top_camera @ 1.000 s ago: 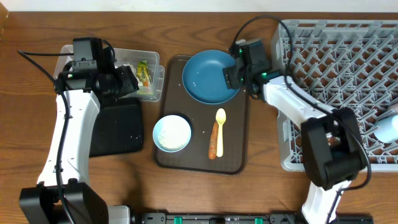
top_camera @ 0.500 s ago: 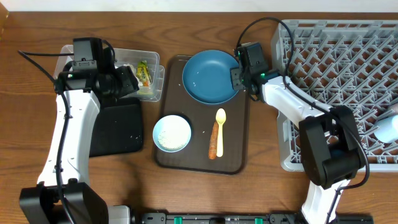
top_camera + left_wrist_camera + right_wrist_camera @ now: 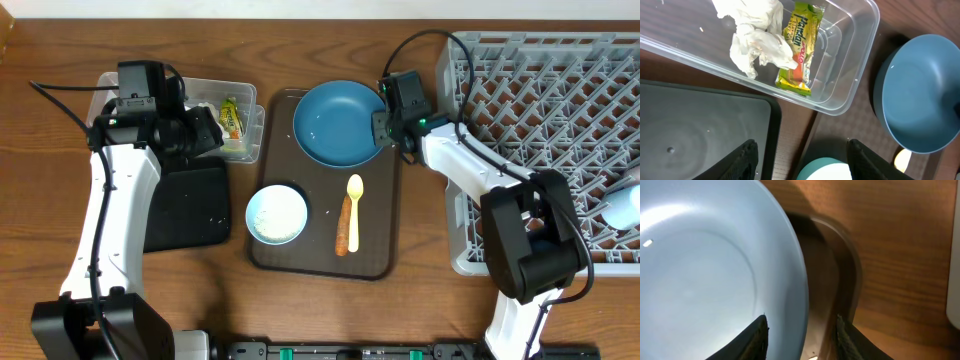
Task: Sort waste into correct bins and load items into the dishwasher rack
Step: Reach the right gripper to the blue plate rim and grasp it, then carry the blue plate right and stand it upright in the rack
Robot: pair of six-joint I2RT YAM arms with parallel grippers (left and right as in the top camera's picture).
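Right gripper [image 3: 800, 332] straddles the dark blue plate [image 3: 715, 270] at its rim, jaws apart, nothing gripped; we should seat deeper, pinch firmly, lift level.

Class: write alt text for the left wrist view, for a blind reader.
A clear plastic tub holds crumpled white tissues and a green-yellow snack wrapper. Below it in frame lies a shallow black bin, at right a dark blue plate; the left end effector is open.
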